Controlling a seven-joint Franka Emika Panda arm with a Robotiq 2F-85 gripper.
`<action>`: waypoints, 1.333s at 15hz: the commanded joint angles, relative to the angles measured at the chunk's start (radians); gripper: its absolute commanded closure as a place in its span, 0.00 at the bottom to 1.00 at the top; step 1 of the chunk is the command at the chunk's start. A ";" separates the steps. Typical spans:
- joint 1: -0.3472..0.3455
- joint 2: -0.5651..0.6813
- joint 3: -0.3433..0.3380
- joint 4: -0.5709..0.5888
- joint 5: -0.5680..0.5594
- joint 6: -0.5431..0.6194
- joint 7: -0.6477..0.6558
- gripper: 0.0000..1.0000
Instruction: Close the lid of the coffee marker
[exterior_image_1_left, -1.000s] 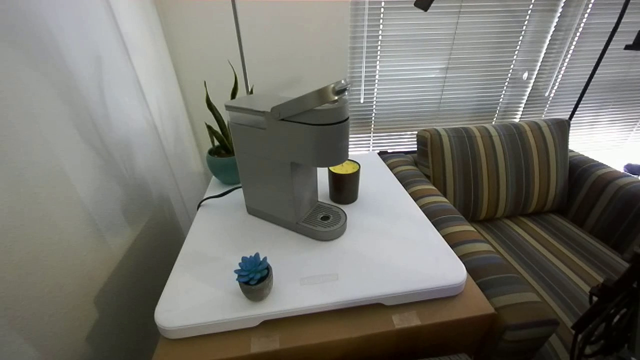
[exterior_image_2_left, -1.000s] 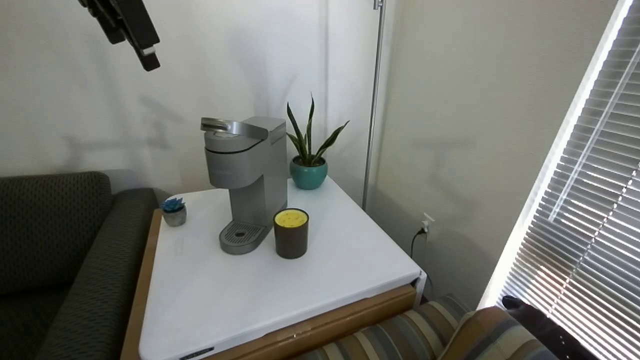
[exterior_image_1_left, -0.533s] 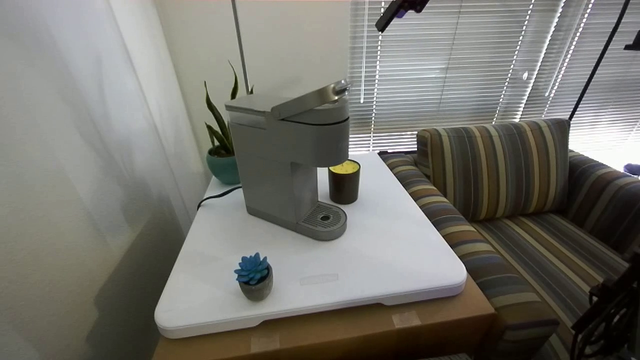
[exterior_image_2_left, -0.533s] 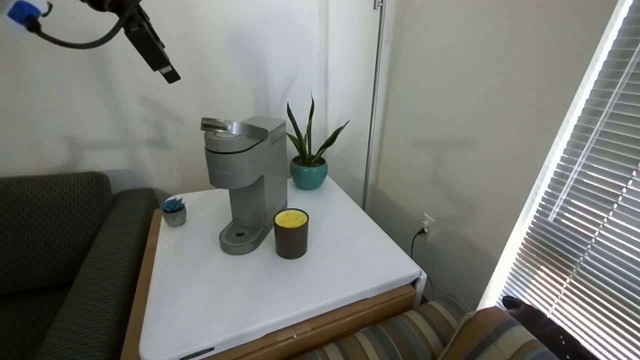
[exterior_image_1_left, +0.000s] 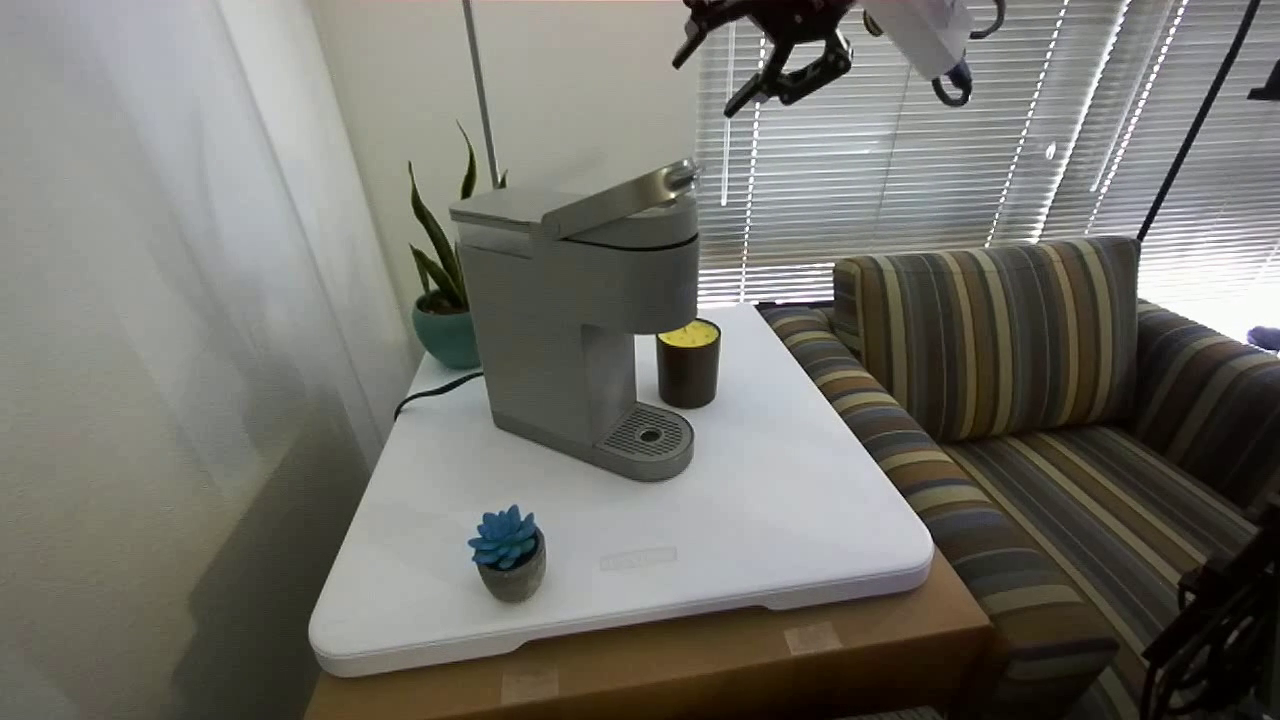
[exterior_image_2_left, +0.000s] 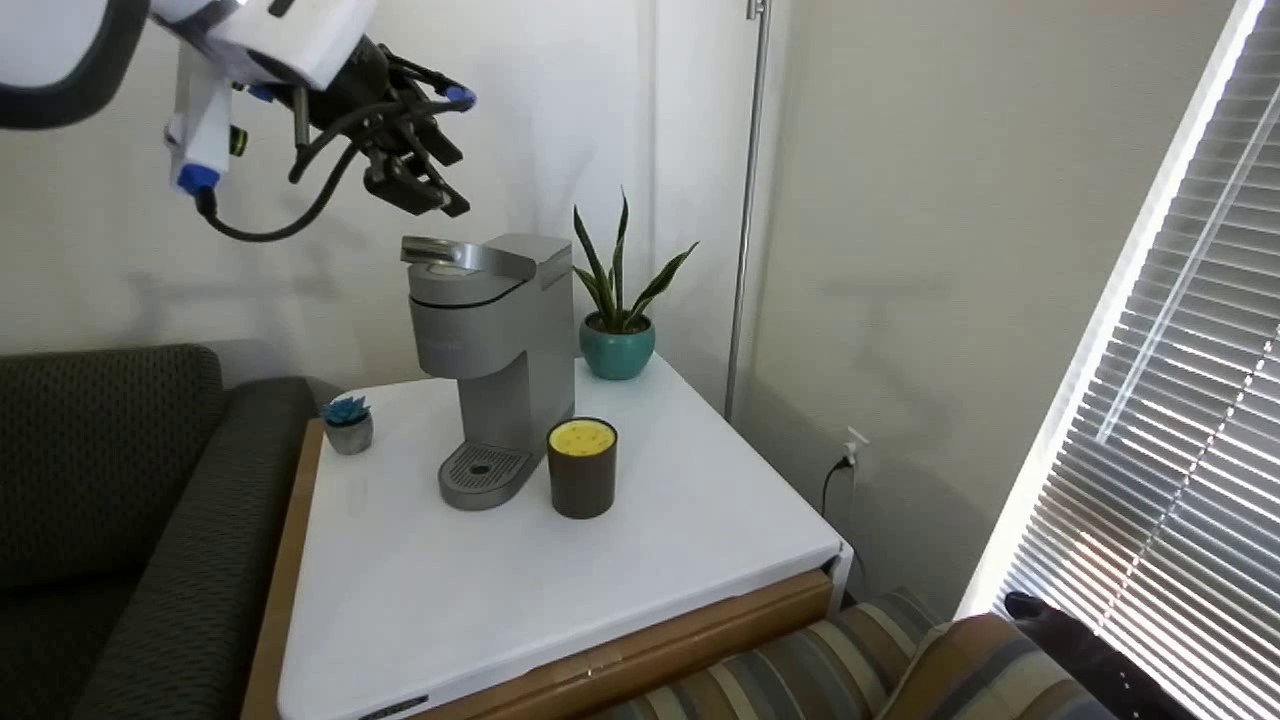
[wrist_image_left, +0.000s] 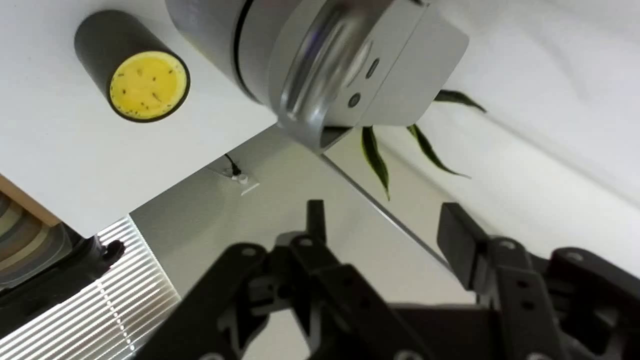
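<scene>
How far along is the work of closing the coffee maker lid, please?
Done: no closing shows yet; in both exterior views the lid handle of the coffee maker tilts upward. In hand: the open gripper hangs higher than the lid handle, apart from it, holding nothing. Left: making contact, then probably pushing the lid handle down until it lies flat.

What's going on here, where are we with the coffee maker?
The robot arm holds its open, empty gripper above the coffee maker, touching nothing. The handle slopes up toward its front end, raised off the lid, so the closing looks not yet done. The coffee maker stands on a white table, with a dark jar beside it that nobody is handling.
</scene>
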 joint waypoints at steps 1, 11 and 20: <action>0.056 0.067 -0.061 0.007 0.127 0.109 -0.066 0.69; 0.158 0.073 -0.038 0.141 0.320 0.086 -0.105 1.00; 0.120 0.055 0.029 0.114 0.311 -0.007 -0.003 1.00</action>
